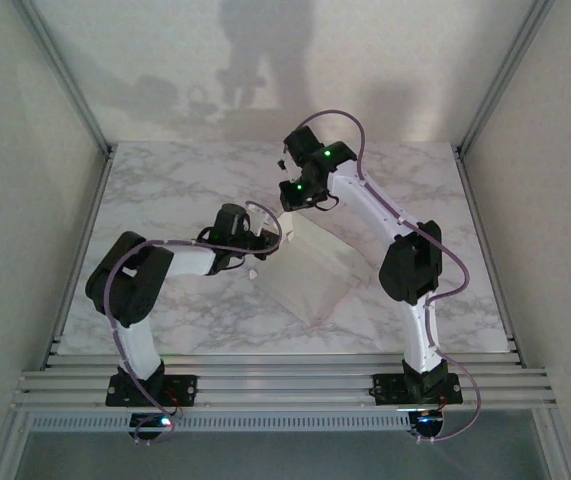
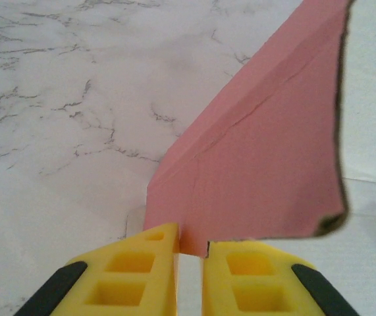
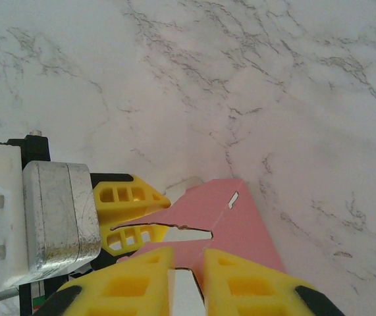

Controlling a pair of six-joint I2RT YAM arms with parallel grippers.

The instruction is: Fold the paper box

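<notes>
The marble table [image 1: 165, 190] fills the floor of the white-walled cell. Both arms reach in from its 6 o'clock edge. The left arm [image 1: 135, 285] bends low toward the middle, and the right arm [image 1: 405, 265] arches over from the 4 o'clock side.

The paper box [image 1: 315, 275] sits near the middle of the table, not yet folded. From above we see its off-white face as a slanted sheet, with one part raised off the marble. From the wrist cameras we see its pink face.

The left pincer [image 1: 263, 245] meets the box at its 9 o'clock edge. In its own camera the two yellow fingers [image 2: 141, 263] stand almost together, clenched on the lower edge of a pink flap that rises away toward 1 o'clock.

The right pincer [image 3: 188, 257] comes down on the box's 12 o'clock corner, just beside the left one. Its yellow fingers [image 3: 240, 283] are drawn close, nipping the edge of a pink panel. That panel has a small slot near its far tip. At 9 o'clock in that view, the left arm's fingers pinch the same card along a ragged cut edge.
</notes>
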